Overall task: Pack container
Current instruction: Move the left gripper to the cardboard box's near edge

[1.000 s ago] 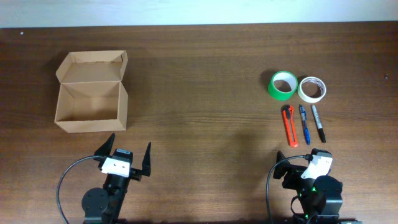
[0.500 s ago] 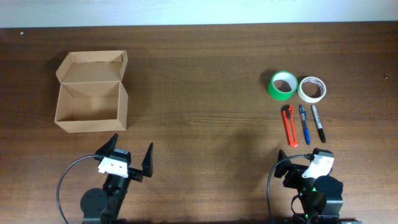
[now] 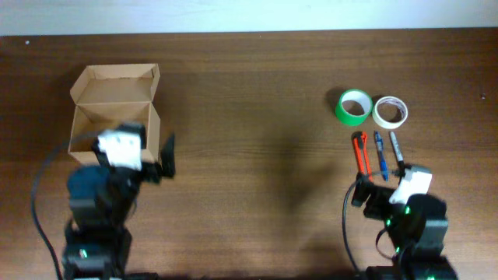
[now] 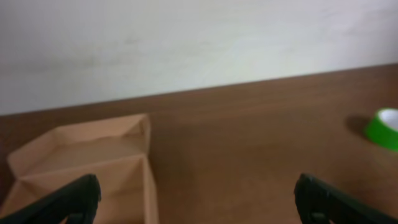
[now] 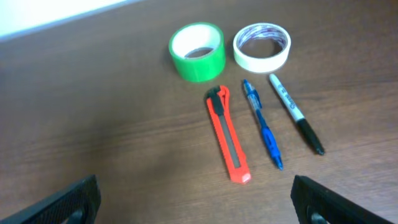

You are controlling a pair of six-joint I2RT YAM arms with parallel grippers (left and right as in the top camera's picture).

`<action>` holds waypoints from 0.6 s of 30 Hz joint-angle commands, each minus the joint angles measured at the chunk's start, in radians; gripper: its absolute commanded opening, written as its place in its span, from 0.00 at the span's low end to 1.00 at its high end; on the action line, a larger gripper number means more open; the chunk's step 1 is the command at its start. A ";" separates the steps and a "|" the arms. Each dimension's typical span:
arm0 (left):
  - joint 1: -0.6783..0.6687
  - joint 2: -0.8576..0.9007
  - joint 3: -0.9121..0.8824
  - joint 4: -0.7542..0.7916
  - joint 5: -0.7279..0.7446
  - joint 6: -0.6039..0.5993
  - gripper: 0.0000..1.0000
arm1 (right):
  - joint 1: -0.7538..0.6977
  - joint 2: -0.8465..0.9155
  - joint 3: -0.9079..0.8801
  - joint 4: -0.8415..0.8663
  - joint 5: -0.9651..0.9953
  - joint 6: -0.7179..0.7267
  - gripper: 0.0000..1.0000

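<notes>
Both arms have come forward since a second ago. The left gripper [image 3: 138, 148] has moved from the near table edge up to the container [image 3: 115, 95] and now overlaps its near wall. The right gripper [image 3: 383, 183] has crept toward the row of stationery. Box and items have not shifted.

- Container: tan cardboard box, far left of the table [image 3: 257, 85], flap lid hinged back, cavity open upward. Nothing visible inside, though the arm hides part of it. Lid folded away so items can drop straight in.
- Left claw: released, jaws spread wide, nothing between them. Left wrist view looks across the box's right wall. Likely there to steady the box, but that's a guess.
- Right claw: released, jaws wide, empty. Wrist view frames the red utility knife [image 5: 227, 135], blue pen [image 5: 262, 124] and black marker [image 5: 295, 120] side by side, close but apart, ends toward the arm.
- Green tape roll [image 5: 197, 52] and white tape roll [image 5: 262, 48] lie flat beyond them, just beside each other.
- Judgement: packing not started; all five items sit well apart from the box. Knife lies most central, probably first pick.
</notes>
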 commanded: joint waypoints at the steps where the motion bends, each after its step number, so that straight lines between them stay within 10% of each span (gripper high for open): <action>1: 0.053 0.193 0.224 -0.076 -0.011 0.035 1.00 | 0.004 0.238 0.216 -0.046 0.016 -0.101 0.99; 18: 0.117 0.459 0.497 -0.374 0.051 0.090 1.00 | -0.287 0.804 0.815 -0.299 -0.029 -0.221 0.99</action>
